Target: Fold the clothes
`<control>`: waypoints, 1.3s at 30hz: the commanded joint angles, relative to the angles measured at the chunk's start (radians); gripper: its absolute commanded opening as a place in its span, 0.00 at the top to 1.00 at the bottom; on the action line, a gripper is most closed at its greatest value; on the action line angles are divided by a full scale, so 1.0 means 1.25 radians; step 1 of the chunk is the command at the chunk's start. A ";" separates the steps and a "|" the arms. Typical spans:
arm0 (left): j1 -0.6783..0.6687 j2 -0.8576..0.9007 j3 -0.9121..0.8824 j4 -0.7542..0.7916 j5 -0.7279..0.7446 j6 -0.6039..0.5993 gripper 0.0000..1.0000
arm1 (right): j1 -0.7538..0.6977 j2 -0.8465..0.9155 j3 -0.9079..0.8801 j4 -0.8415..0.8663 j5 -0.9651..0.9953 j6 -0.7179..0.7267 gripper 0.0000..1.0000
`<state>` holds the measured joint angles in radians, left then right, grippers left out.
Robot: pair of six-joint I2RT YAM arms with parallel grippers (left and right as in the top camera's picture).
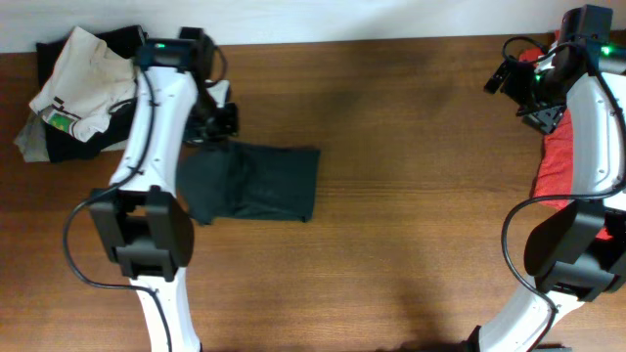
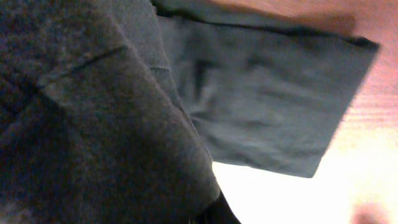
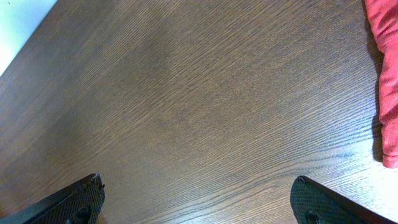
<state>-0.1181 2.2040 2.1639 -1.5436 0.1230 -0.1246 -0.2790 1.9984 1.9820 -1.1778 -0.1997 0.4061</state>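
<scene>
Overhead showed the black shirt (image 1: 256, 183) folded left of the table's (image 1: 411, 244) centre, the left arm (image 1: 156, 127) over part of it. That wrist cam got only cloth, but the left gripper (image 1: 210, 125) was closed. The right gripper (image 3: 196, 193) gaped beside the red shirt (image 3: 387, 74), right edge.

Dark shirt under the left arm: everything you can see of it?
The dark shirt is plain charcoal-black soft cloth, no print showing, folded into a rough rectangle with light wrinkles and a seam visible up close. It lies partly on the wooden table, left of centre. The left gripper is at its upper-left corner; it is closed on the cloth.
</scene>
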 commanded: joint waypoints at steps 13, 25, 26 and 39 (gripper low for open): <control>-0.202 0.005 -0.218 0.267 0.121 -0.095 0.99 | -0.002 -0.010 0.010 0.000 0.008 -0.007 0.01; -0.232 -0.004 -0.143 0.227 0.115 -0.066 0.75 | -0.002 -0.010 0.010 0.000 0.008 -0.007 0.01; -0.232 -0.011 -0.105 0.190 0.106 -0.038 0.75 | -0.002 -0.010 0.010 0.000 0.008 -0.007 0.01; -0.139 -0.050 -0.119 -0.027 0.018 0.008 0.13 | -0.002 -0.010 0.010 0.000 0.008 -0.007 0.01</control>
<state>-0.2638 2.1639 2.0941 -1.6184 0.0570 -0.1764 -0.2790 1.9984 1.9820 -1.1774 -0.1997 0.4061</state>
